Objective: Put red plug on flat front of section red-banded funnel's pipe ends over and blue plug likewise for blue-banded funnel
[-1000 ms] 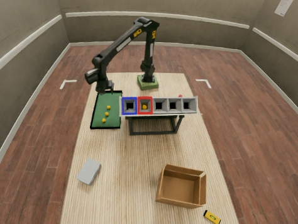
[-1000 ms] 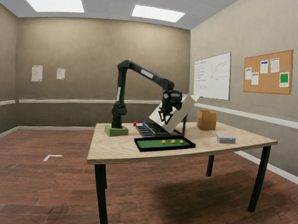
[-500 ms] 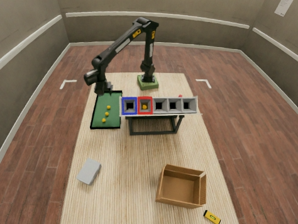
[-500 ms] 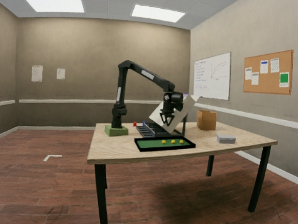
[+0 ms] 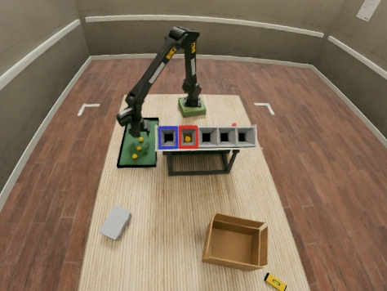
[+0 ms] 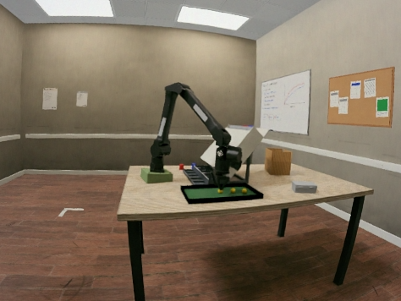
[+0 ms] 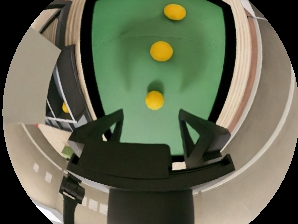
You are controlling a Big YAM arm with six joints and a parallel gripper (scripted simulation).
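Note:
My gripper (image 5: pixel 136 132) (image 6: pixel 221 184) (image 7: pixel 151 112) is open and empty. It hangs low over the green marble tray (image 5: pixel 149 159) (image 6: pixel 199 195) (image 7: pixel 113 36). Three yellow marbles lie in the tray; the nearest marble (image 5: pixel 141 140) (image 6: pixel 220 191) (image 7: pixel 154 100) sits just ahead of my fingertips, apart from them. The funnel row has a blue-banded funnel (image 5: pixel 167 127) and a red-banded funnel (image 5: pixel 189 127); a yellow marble (image 5: pixel 187 139) rests in the red one. The red plug (image 5: pixel 234 123) (image 6: pixel 181 166) and the blue plug (image 6: pixel 193 165) stand behind the cover, by the sectioned tray (image 6: pixel 196 174).
A cardboard box (image 5: pixel 237 241) (image 6: pixel 277 161), a grey block (image 5: pixel 115 222) (image 6: pixel 304 186) and a yellow level (image 5: pixel 275 282) lie on the table. The arm's green base (image 5: pixel 192 107) (image 6: pixel 156 175) stands at the back. The slanted cover (image 6: pixel 243 141) rises right beside my gripper.

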